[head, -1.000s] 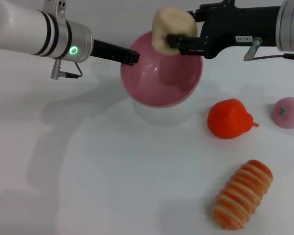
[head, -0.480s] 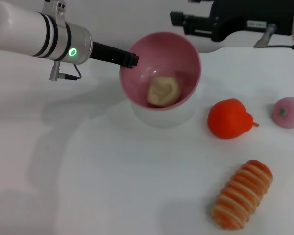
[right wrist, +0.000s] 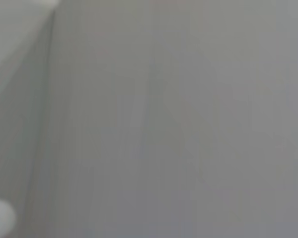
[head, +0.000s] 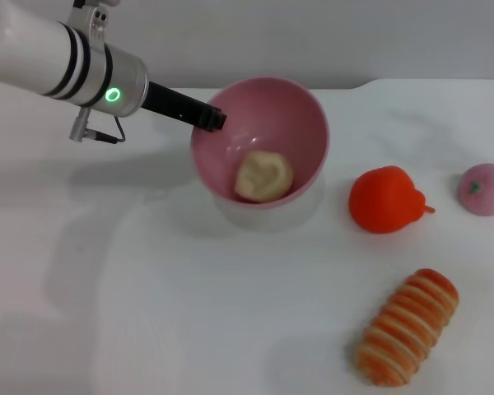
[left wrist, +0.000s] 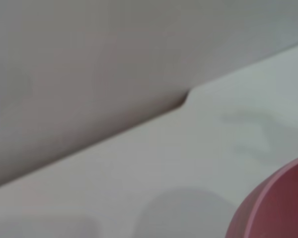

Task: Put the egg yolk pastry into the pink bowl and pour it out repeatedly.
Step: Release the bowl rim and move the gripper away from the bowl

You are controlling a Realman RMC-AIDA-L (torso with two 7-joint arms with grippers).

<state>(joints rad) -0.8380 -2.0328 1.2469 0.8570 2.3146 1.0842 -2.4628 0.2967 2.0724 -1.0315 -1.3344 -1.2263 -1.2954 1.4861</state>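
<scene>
Pastry [head: 263, 176] sits inside the bowl [head: 300, 115], which our left gripper [head: 212, 119] pinches at its rim near the table's [head: 148, 288] far edge, holding it above the table.

Pink bowl [head: 263, 123]: round, deep, glossy plastic, raised off the table and tilted, opening facing the camera, its shadow on the surface below. Left gripper [head: 212, 118] clamps its far-left rim, so the bowl hangs just past the fingertips. Egg yolk pastry [head: 264, 176]: small pale cream lump, matte, lying inside at the low side, away from the gripper.
</scene>
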